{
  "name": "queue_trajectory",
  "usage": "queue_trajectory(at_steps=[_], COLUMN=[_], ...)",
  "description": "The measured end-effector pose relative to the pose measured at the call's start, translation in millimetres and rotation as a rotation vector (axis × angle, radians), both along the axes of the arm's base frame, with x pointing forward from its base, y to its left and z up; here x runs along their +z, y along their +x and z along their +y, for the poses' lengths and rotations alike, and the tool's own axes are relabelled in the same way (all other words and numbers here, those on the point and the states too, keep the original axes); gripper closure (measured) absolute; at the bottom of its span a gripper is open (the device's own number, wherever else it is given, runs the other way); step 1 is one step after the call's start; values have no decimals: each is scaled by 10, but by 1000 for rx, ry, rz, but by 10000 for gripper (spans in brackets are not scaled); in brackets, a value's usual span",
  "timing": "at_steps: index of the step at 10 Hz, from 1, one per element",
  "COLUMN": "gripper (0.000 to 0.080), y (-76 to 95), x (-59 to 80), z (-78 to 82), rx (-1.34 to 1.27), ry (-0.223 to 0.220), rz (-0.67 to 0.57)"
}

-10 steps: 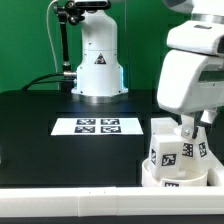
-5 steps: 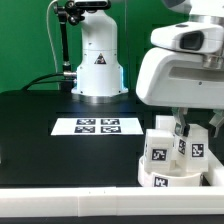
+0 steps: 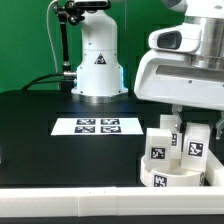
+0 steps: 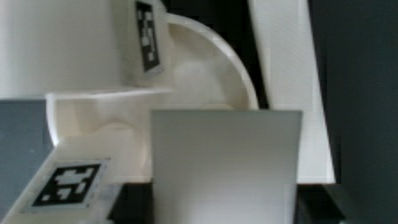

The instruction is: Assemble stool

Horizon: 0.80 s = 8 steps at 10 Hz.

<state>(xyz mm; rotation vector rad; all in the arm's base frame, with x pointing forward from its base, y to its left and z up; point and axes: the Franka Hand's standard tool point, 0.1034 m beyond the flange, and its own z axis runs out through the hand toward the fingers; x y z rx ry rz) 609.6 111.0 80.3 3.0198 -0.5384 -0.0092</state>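
I see the round seat (image 3: 168,178) at the table's (image 3: 40,140) front edge, to the exterior view's right of the marker board (image 3: 97,126), with white legs (image 3: 160,148) standing upright inside its rim. The gripper (image 3: 187,122) hangs just over these legs. Its fingers are hidden behind them, and the wrist view is filled by blurred white parts, but the gripper is partly open, most likely closed on a leg.

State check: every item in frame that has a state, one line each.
White round rimmed plastic stool seat: lying flat at the table's near edge, legs standing on it.
Short blocky white tagged legs: upright, clustered on the seat, tags facing the camera.
Robot hand: low over the legs; partly open, most likely closed on one.
Flat white marker board: flat on the black table, untouched.
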Motion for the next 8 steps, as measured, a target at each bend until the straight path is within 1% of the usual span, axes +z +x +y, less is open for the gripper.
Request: queue_trajectory(at_steps=[4,7,8], gripper=[459,459,459], y=[0,-3,6], x=[0,-2,-7], z=[5,21,20], rx=[-221,-443,-540], ry=[-3,3,15], rz=[-16,-28,-38])
